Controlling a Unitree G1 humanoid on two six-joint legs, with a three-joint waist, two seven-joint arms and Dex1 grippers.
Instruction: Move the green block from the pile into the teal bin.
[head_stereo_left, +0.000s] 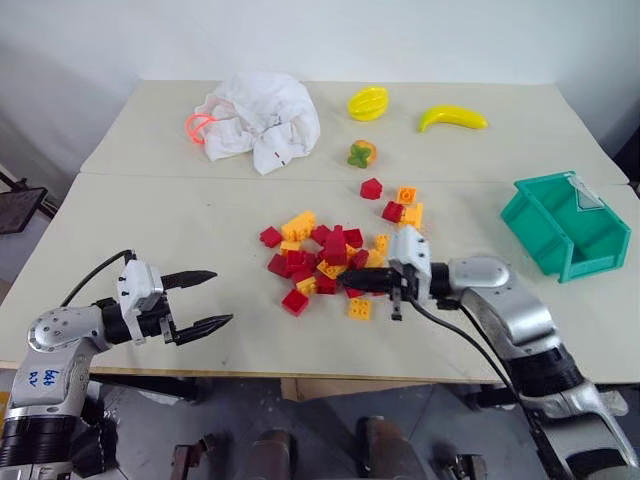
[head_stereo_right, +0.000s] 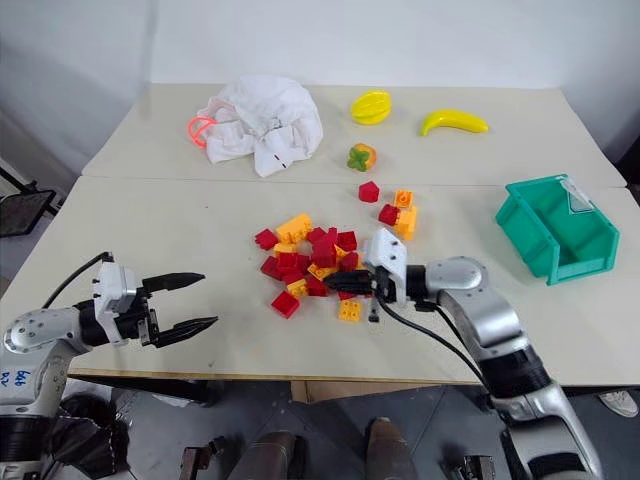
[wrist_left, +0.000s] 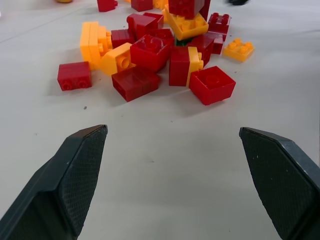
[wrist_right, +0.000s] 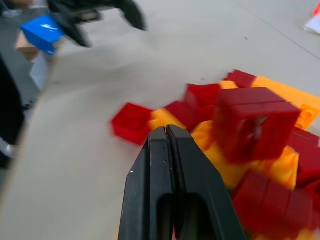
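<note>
- Left gripper (head_stereo_left: 203, 300) hangs over the table's (head_stereo_left: 180, 225) near left part, fingers spread wide, nothing between them.
- Right gripper (head_stereo_left: 352, 281) is clenched empty, tips at the pile's (head_stereo_left: 325, 255) near right edge.
- Green block is only a sliver of green (wrist_left: 181, 43) under red and yellow bricks in the pile.
- Teal bin (head_stereo_left: 562, 225) sits well apart, far right.

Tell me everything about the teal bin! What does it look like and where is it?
The teal bin is a rectangular box that looks like smooth plastic. It is open on top, with one low, cut-out side and a clear tab on its far rim. It sits flat and upright near the table's right edge, turned a bit askew. It looks empty inside. Nothing touches it but the table; the bricks and both grippers are well away from it.
</note>
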